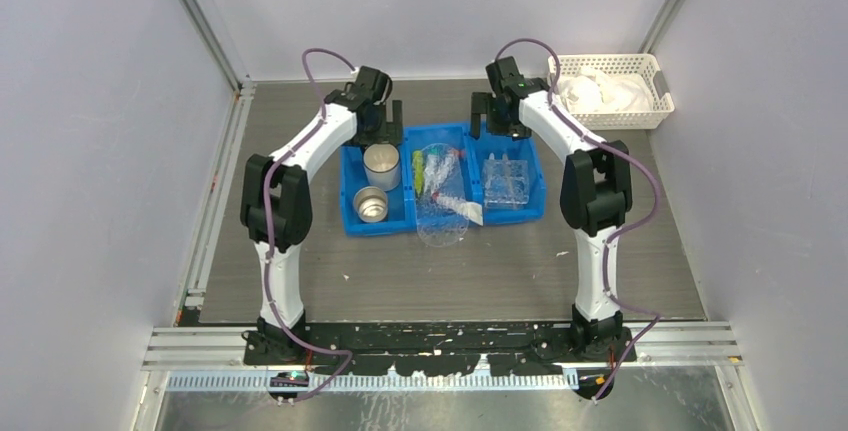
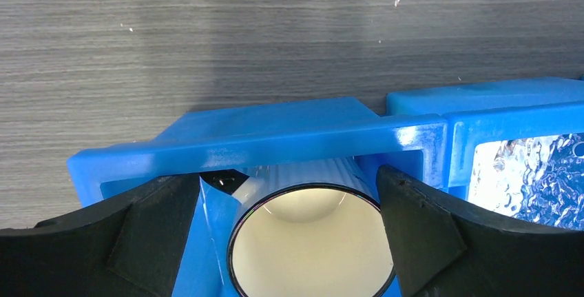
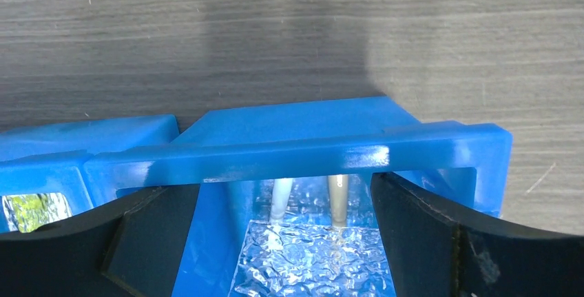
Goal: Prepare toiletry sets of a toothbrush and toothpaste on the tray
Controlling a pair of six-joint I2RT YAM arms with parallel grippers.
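A clear plastic tray (image 1: 440, 231) lies in the blue bin's (image 1: 352, 223) middle compartment and sticks out over its front edge. A reddish-white wrapped packet (image 1: 462, 209) lies across the tray's right edge. More wrapped packets (image 1: 436, 165), green and reddish, lie in the middle compartment. My left gripper (image 1: 384, 134) is open over the far end of the left compartment; in the left wrist view (image 2: 289, 193) a metal cup (image 2: 310, 249) stands between its fingers. My right gripper (image 1: 497, 127) is open and empty over the far end of the right compartment, above stacked clear trays (image 3: 320, 262).
Two metal cups (image 1: 381, 166) (image 1: 371, 203) stand in the bin's left compartment. Clear trays (image 1: 505, 181) fill the right compartment. A white lattice basket (image 1: 612, 91) with white wrapped items stands at the back right. Grey walls close in both sides.
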